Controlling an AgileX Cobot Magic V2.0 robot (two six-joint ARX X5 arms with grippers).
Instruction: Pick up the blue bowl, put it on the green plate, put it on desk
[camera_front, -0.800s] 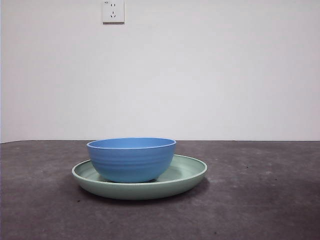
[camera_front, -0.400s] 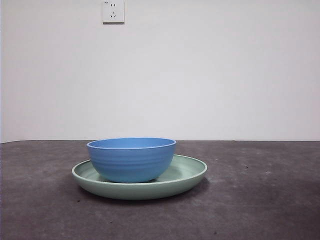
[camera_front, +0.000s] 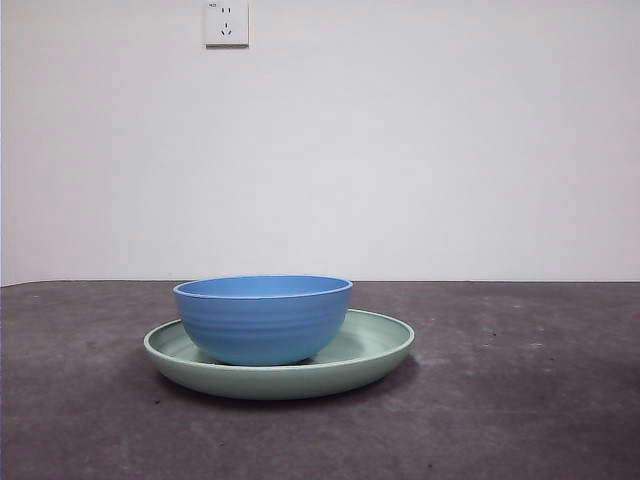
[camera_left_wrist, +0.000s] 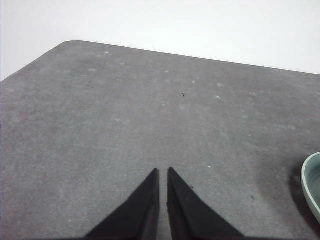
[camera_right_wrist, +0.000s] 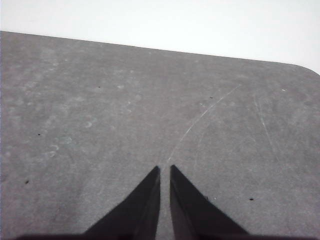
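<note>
The blue bowl (camera_front: 263, 318) sits in the green plate (camera_front: 375, 350) on the grey counter (camera_front: 520, 400). Left gripper (camera_left_wrist: 163, 171) and right gripper (camera_right_wrist: 165, 169) are pressed together, holding nothing.

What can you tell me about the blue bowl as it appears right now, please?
The blue bowl is a medium-blue round bowl with a matte finish and faint horizontal ridges around its outside. It stands upright, rim level, inside the green plate, resting on the plate's floor a little off centre, toward one side. The plate is wider and shallower, and lies on the desk. Nothing else touches the bowl; neither tool is near it, and what its inside holds is hidden.
</note>
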